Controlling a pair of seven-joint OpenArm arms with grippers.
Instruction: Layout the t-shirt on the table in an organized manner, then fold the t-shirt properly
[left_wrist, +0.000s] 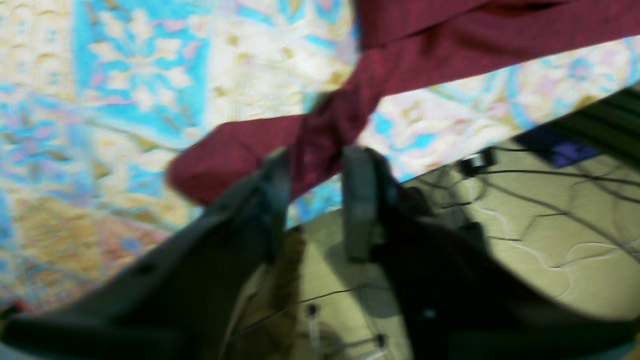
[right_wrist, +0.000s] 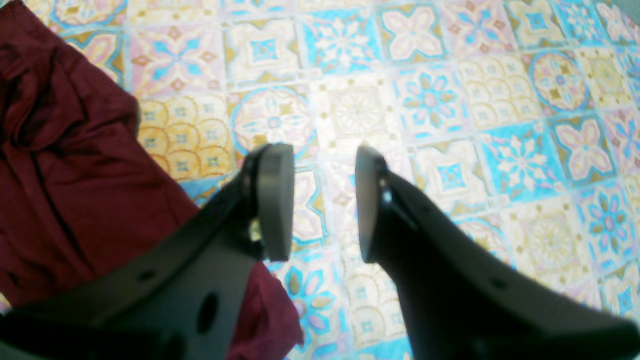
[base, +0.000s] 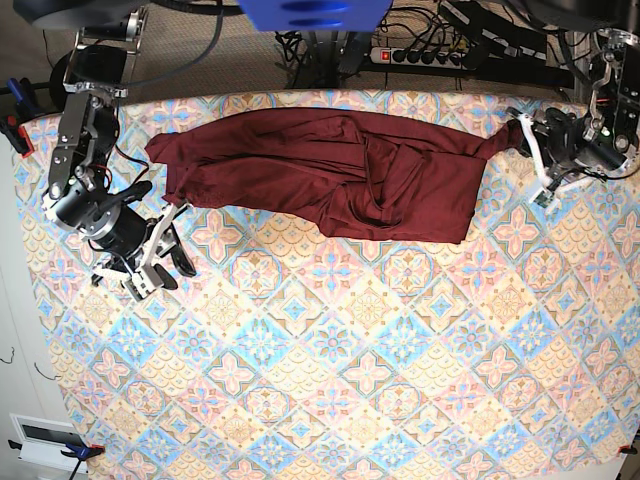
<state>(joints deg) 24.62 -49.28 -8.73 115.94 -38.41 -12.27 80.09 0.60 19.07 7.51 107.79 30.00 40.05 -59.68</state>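
Layout step, t-shirt (base: 330, 175) stretched but rumpled on table (base: 330, 400)
Left gripper (left_wrist: 315, 165) straddles twisted corner, grip unclear; right gripper (right_wrist: 322, 200) released, empty; next: flatten folds

From overhead we look straight down on the whole pastel tile-patterned desk (base: 330, 380); our two wrist views sit close above it, each facing past its own pincer, sharing the wide dark maroon jersey t-shirt (base: 330, 170)

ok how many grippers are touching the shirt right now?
1. The left gripper has a twisted corner of the dark maroon jersey t-shirt between its fingers; the right gripper hangs open over bare patterned tablecloth.
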